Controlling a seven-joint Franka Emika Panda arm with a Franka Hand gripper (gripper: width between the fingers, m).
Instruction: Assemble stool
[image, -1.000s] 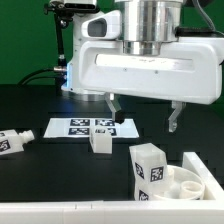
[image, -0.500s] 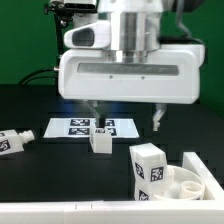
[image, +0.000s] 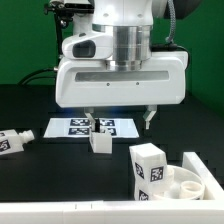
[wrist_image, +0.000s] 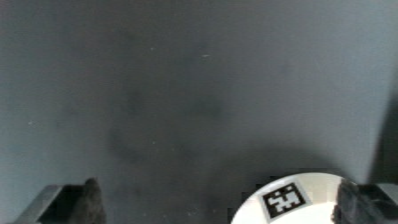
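The gripper (image: 119, 123) is hanging above the black table (image: 40, 110), its fingers (image: 89, 121) spread wide and gripping nothing. The stool is lying in loose parts:
- the seat disc (image: 186, 186) is resting at the exterior view's lower right;
- an upright leg (image: 148, 170) is standing just beside it;
- a second leg (image: 101, 141) is lying end-on just in front of the marker board (image: 70, 128) (below the open fingers);
- a third leg (image: 12, 141) is lying on its side at the exterior view's far left.

In the wrist view, a white tagged part (wrist_image: 299, 200) is showing between the fingertips; which part it is cannot be told.

A lab: marker board (image: 65, 128) on black table (image: 30, 108).
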